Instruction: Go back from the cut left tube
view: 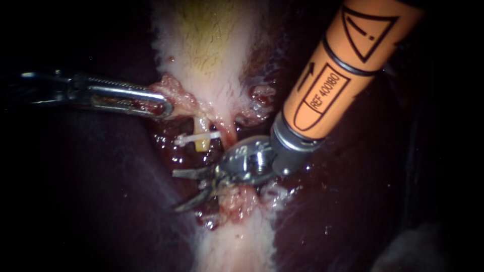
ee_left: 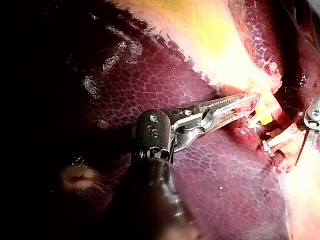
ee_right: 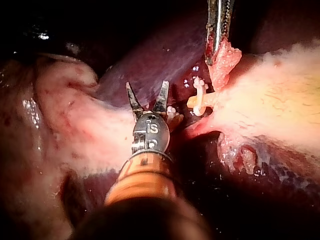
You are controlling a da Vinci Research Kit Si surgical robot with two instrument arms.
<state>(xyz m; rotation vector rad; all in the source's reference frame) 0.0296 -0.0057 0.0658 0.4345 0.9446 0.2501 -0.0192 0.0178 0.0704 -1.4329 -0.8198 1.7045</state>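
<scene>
The cut left tube point(view: 202, 143) hangs as a short yellow stub below the pale gallbladder point(view: 212, 50), with a white clip point(view: 187, 139) across it. My right instrument point(view: 176, 191) comes down on an orange shaft; its two dark blades are open, below the stub and clear of it. The right wrist view shows the blades point(ee_right: 147, 85) spread with nothing between them, the clipped stub point(ee_right: 199, 102) beside them. My left instrument point(view: 166, 108) is shut on a flap of pink tissue point(view: 177, 95) at the gallbladder's edge, also seen in the left wrist view point(ee_left: 252, 102).
Dark liver point(view: 101, 201) lies on both sides of the pale strip of tissue point(view: 237, 242) running below the blades. Ragged pink tissue point(view: 262, 98) borders the opened pocket beside the orange shaft point(view: 333, 75).
</scene>
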